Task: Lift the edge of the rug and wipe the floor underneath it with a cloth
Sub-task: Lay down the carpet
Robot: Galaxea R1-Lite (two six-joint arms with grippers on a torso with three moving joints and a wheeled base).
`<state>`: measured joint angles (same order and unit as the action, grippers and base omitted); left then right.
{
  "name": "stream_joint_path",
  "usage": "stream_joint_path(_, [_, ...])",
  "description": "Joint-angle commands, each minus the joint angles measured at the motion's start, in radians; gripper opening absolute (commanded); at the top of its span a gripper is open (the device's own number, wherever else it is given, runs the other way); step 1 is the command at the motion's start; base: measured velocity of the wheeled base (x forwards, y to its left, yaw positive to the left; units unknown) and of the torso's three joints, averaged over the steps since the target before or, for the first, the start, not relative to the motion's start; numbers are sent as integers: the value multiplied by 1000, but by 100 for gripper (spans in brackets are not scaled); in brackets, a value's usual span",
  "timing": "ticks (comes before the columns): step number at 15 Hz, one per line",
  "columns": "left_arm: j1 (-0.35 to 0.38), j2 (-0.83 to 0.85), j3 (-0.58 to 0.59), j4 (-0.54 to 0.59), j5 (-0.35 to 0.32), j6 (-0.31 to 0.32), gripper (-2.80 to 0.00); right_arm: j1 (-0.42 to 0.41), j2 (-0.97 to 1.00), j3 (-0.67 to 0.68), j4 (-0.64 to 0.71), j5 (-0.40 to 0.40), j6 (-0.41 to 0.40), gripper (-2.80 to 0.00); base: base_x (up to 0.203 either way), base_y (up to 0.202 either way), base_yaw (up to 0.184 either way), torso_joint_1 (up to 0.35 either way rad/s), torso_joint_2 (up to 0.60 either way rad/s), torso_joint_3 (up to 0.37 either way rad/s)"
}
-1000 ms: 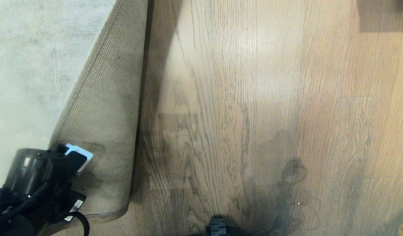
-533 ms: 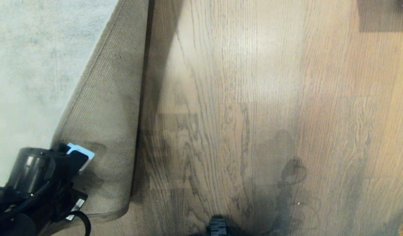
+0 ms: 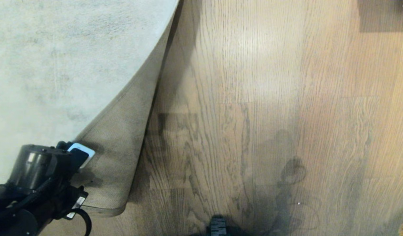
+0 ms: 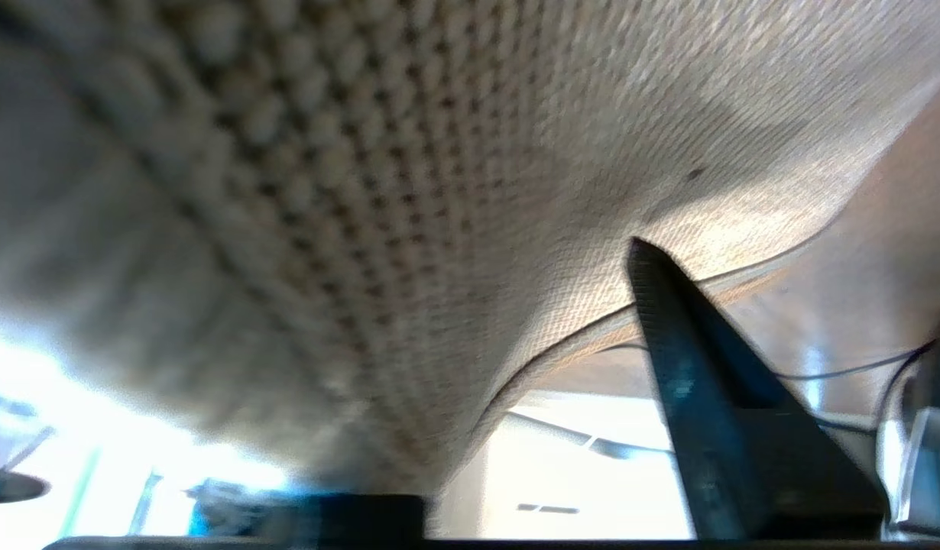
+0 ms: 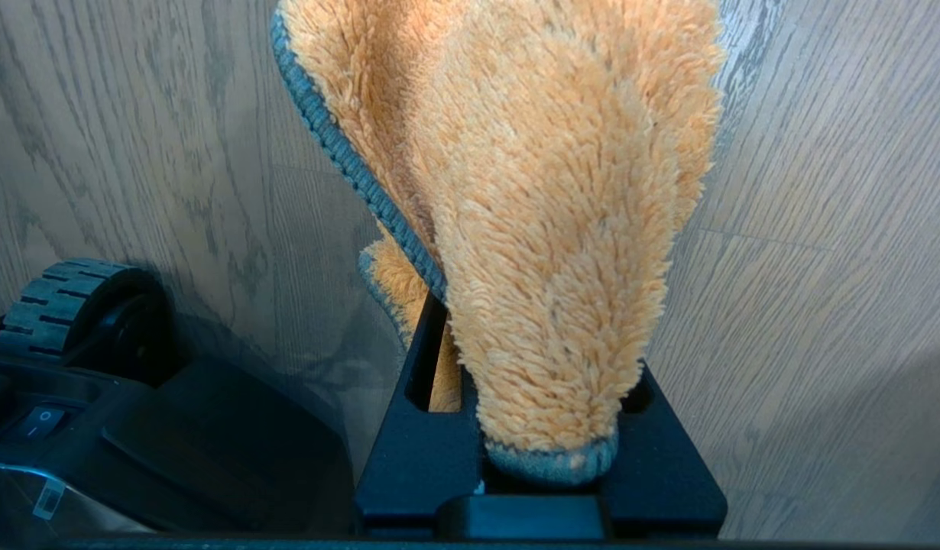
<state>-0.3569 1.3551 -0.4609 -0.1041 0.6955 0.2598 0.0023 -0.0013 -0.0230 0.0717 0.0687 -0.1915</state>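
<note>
The pale grey rug (image 3: 57,65) fills the upper left of the head view. The rug edge (image 3: 123,201) and corner are still curled up, so the tan mesh backing (image 3: 123,144) faces up. My left gripper (image 3: 82,156) sits at that fold in the lower left, open. In the left wrist view the backing (image 4: 439,191) hangs loose over one dark finger (image 4: 692,367), with nothing pinching it. The brown wood-grain floor (image 3: 254,98) lies to the right. My right gripper (image 5: 542,382) is shut on the fluffy orange cloth (image 5: 546,214), held just above the floor (image 5: 821,267).
The robot base's ribbed wheel (image 3: 218,226) pokes in at the bottom centre, and the wheel (image 5: 53,298) shows again beside the dark base housing (image 5: 172,451). A dark rectangular shape (image 3: 383,16) sits in the far right corner.
My left gripper has opened and let go of the rug. The folded flap has dropped back toward the floor. Grey pile now covers much of the backing that showed before.
</note>
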Motion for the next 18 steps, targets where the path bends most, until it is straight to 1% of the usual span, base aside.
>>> stream_joint_path(1, [-26, -4, -10, -4, 5, -28, 0, 1, 1, 0, 0, 0, -2, -280, 0, 0, 0, 0, 0, 0])
stream_joint_path(5, [-54, -5, -26, -5, 4, -80, 0, 1, 1, 0, 0, 0, -2, -280, 0, 0, 0, 0, 0, 0])
stream_joint_path(6, [-69, -7, -35, -4, 4, -113, 0, 1, 1, 0, 0, 0, -2, -280, 0, 0, 0, 0, 0, 0])
stream_joint_path(12, [-139, -10, -75, -5, 4, -263, 0, 1, 1, 0, 0, 0, -2, -280, 0, 0, 0, 0, 0, 0])
stream_joint_path(15, [-165, -37, -79, -11, 4, -307, 0, 1, 1, 1, 0, 0, -2, -280, 0, 0, 0, 0, 0, 0])
stream_joint_path(18, [-177, -51, -72, -109, 3, -321, 0, 1, 1, 0, 0, 0, -2, -280, 0, 0, 0, 0, 0, 0])
